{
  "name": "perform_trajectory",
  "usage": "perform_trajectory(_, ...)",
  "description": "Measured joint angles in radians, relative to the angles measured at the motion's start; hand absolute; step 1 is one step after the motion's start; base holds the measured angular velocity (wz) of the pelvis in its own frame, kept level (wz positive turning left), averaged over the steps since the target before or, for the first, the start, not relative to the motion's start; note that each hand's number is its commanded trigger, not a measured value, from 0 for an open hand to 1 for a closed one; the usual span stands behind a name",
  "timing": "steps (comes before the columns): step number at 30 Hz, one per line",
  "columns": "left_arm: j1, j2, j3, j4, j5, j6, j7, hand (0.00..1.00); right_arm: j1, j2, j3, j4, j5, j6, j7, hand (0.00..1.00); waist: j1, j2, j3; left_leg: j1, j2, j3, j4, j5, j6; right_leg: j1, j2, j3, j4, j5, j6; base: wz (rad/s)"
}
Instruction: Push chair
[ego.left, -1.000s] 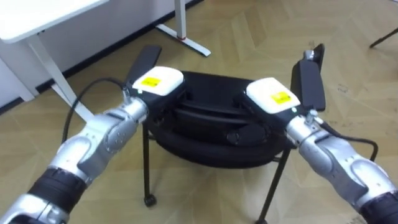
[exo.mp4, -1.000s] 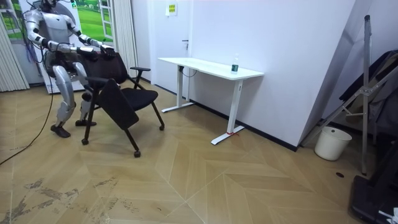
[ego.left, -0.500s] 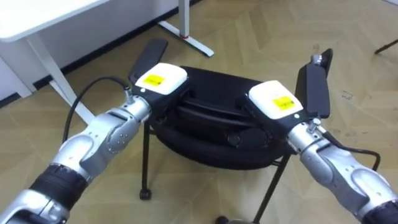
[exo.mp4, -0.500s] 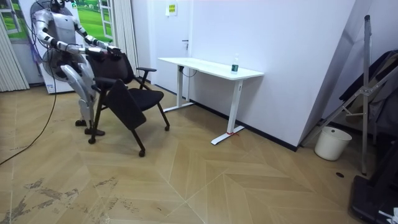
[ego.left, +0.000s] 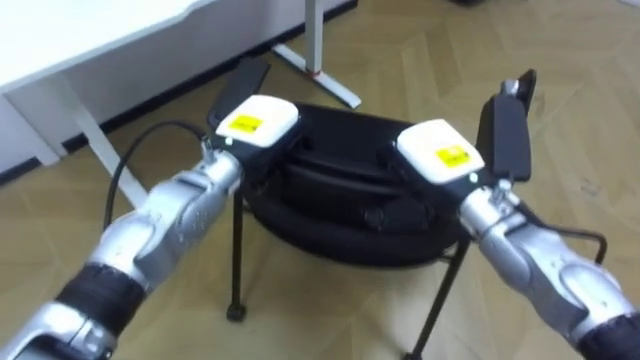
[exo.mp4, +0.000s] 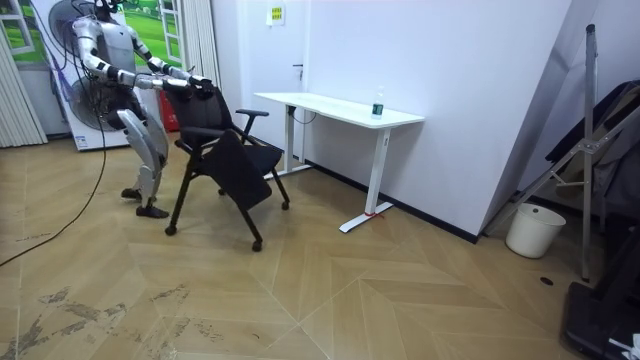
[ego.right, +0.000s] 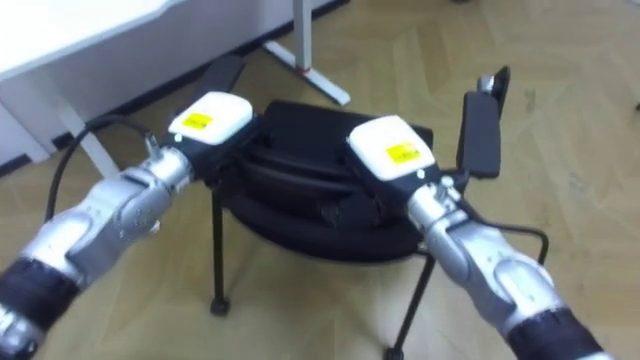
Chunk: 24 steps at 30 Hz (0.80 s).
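Room view is showing the chair (exo.mp4: 235, 165) sitting noticeably nearer the white table (exo.mp4: 340, 108) than it was a second ago, and I am stepping along behind it, leaning forward with both arms stretched out. In the left eye view the table's edge and its foot are sliding in closer beyond the seat, so I am judging that the push is working and the chair is travelling the right way, though it is not yet tucked under.

I am keeping my left hand (ego.left: 255, 122) and my right hand (ego.left: 437, 152) on the top of the chair's back, one toward each end, backs facing up at me. Whether they are closing on the back or just pressing against it, I cannot tell, since the back is hiding their undersides.

Counting what I am working with: one chair, two armrests (ego.left: 503, 135) sticking out ahead, one table, and two hands, both busy.
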Motion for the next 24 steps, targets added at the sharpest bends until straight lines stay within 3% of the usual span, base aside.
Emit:
perform_trajectory(1, 0.003, -0.004, -0.001, 0.003, -0.001, 0.0, 0.016, 1.0, -0.002, 0.006, 0.0, 0.004, 0.0, 0.0, 0.0, 1.0, 0.004, -0.005, 0.0016, -0.055, 0.022, 0.002, -0.008, 0.0, 0.0, 0.011, -0.004, -0.005, -0.004, -0.011, -0.001, 0.08)
perform_trajectory(3, 0.004, -0.016, -0.001, 0.017, -0.001, 0.0, 0.03, 1.0, -0.003, 0.008, 0.0, 0.015, 0.0, -0.001, 0.0, 1.0, 0.008, -0.016, 0.0039, -0.129, 0.03, 0.004, -0.07, 0.009, -0.002, 0.034, -0.023, -0.008, -0.004, -0.031, 0.005, 0.08)
perform_trajectory(5, 0.005, -0.035, -0.001, 0.035, 0.002, 0.001, 0.032, 1.0, 0.0, -0.001, 0.001, 0.015, 0.0, -0.001, 0.0, 1.0, 0.009, -0.018, 0.0035, -0.184, 0.022, 0.025, -0.201, 0.07, 0.009, 0.06, -0.044, -0.016, -0.006, -0.049, 0.02, 0.1)
perform_trajectory(6, 0.008, -0.04, 0.0, 0.038, 0.009, 0.003, 0.034, 1.0, 0.001, -0.002, 0.002, 0.016, 0.0, -0.001, 0.002, 1.0, 0.016, -0.023, 0.0059, -0.2, 0.012, 0.033, -0.295, 0.159, 0.021, 0.081, -0.055, -0.018, -0.008, -0.06, 0.032, -0.08)
perform_trajectory(7, 0.018, -0.044, 0.003, 0.037, 0.018, 0.003, 0.037, 1.0, 0.008, -0.002, 0.003, 0.017, 0.0, -0.001, 0.004, 1.0, 0.024, -0.019, 0.0031, -0.198, -0.001, 0.029, -0.36, 0.252, 0.029, 0.109, -0.06, -0.026, -0.023, -0.065, 0.044, -0.1)
perform_trajectory(9, 0.028, -0.043, 0.017, 0.023, 0.021, -0.005, 0.039, 1.0, 0.02, -0.005, 0.001, 0.005, 0.0, 0.001, -0.003, 1.0, 0.027, -0.02, 0.0008, -0.189, -0.025, 0.008, -0.397, 0.342, 0.044, 0.137, -0.066, -0.042, -0.042, -0.075, 0.064, 0.13)
perform_trajectory(10, 0.024, -0.044, 0.018, 0.016, 0.027, -0.004, 0.04, 1.0, 0.029, -0.005, 0.001, -0.012, 0.0, 0.012, -0.009, 1.0, 0.027, -0.03, -0.0032, -0.186, -0.047, -0.003, -0.413, 0.342, 0.048, 0.148, -0.071, -0.056, -0.058, -0.077, 0.076, 0.34)
perform_trajectory(12, 0.023, -0.032, 0.023, 0.0, 0.029, -0.003, 0.046, 1.0, 0.03, -0.011, 0.004, -0.038, 0.0, 0.027, -0.013, 1.0, 0.031, -0.031, -0.0038, -0.186, -0.064, -0.013, -0.423, 0.339, 0.053, 0.162, -0.077, -0.07, -0.091, -0.073, 0.086, 0.32)
perform_trajectory(17, 0.026, -0.027, 0.044, -0.024, 0.037, 0.0, 0.055, 1.0, 0.026, -0.009, 0.004, -0.073, -0.03, 0.054, -0.024, 1.0, 0.082, -0.036, -0.0071, -0.176, -0.098, -0.023, -0.458, 0.338, 0.054, 0.195, -0.103, -0.103, -0.146, -0.072, 0.098, 0.22)
perform_trajectory(19, 0.025, -0.028, 0.044, -0.028, 0.035, 0.012, 0.049, 1.0, 0.017, -0.004, 0.004, -0.068, -0.038, 0.056, -0.021, 1.0, 0.091, -0.041, -0.0076, -0.167, -0.121, -0.027, -0.462, 0.336, 0.057, 0.229, -0.121, -0.148, -0.158, -0.078, 0.109, 0.5)
perform_trajectory(20, 0.024, -0.029, 0.046, -0.027, 0.034, 0.014, 0.048, 1.0, 0.012, 0.0, 0.006, -0.067, -0.038, 0.057, -0.02, 1.0, 0.096, -0.041, -0.0076, -0.165, -0.126, -0.025, -0.463, 0.333, 0.061, 0.235, -0.127, -0.159, -0.153, -0.081, 0.113, 0.43)
perform_trajectory(22, 0.022, -0.035, 0.057, -0.023, 0.036, 0.016, 0.046, 1.0, -0.005, 0.006, 0.009, -0.054, -0.038, 0.056, -0.016, 1.0, 0.105, -0.045, -0.0065, -0.159, -0.141, 0.014, -0.462, 0.312, 0.088, 0.231, -0.169, -0.206, -0.056, -0.082, 0.124, 0.57)
perform_trajectory(24, 0.021, -0.041, 0.057, -0.013, 0.036, 0.017, 0.049, 1.0, -0.006, 0.009, 0.012, -0.044, -0.036, 0.055, -0.017, 1.0, 0.105, -0.056, -0.0061, -0.143, -0.158, 0.032, -0.455, 0.295, 0.106, 0.22, -0.201, -0.194, 0.04, -0.075, 0.135, 0.74)
